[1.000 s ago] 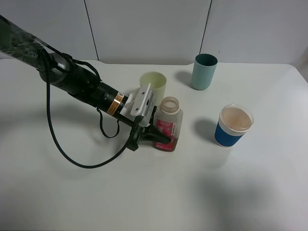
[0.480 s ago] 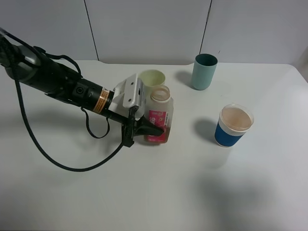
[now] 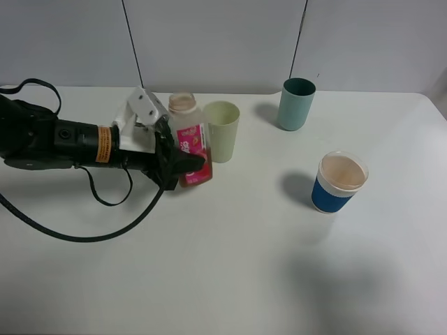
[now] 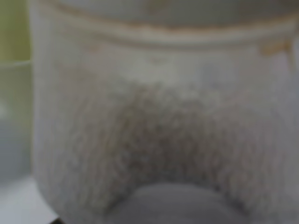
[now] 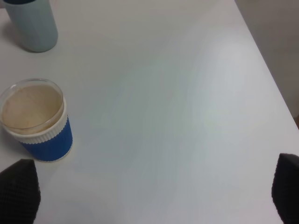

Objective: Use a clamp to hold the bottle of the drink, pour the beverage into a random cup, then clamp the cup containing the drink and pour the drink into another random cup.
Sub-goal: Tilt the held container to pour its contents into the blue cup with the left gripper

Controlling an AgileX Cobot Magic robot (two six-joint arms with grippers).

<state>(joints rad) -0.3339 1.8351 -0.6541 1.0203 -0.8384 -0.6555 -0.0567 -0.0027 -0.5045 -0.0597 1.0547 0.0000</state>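
My left gripper [image 3: 179,165], the clamp, is shut on the bottle [image 3: 187,137], a small translucent one with a pink label, leaning slightly. A little brown beverage shows at its base. In the left wrist view the bottle [image 4: 159,121] fills the frame as a blur. The blue-banded cup [image 3: 338,183] stands at the right and holds brownish beverage [image 3: 342,172]. The teal cup [image 3: 297,103] stands at the back. In the right wrist view my right gripper [image 5: 152,193] is open above bare table, with the blue-banded cup [image 5: 38,122] and the teal cup [image 5: 31,23] off to one side.
A pale yellow-green cup [image 3: 222,130] stands right beside the bottle, on its right. A black cable [image 3: 91,234] loops on the white table [image 3: 230,265] under the left arm. The table's right edge [image 5: 275,79] shows in the right wrist view.
The left arm has drawn back to the left and toward the rear, carrying the bottle from the table's middle to the left of the yellow-green cup. The cups have not moved.
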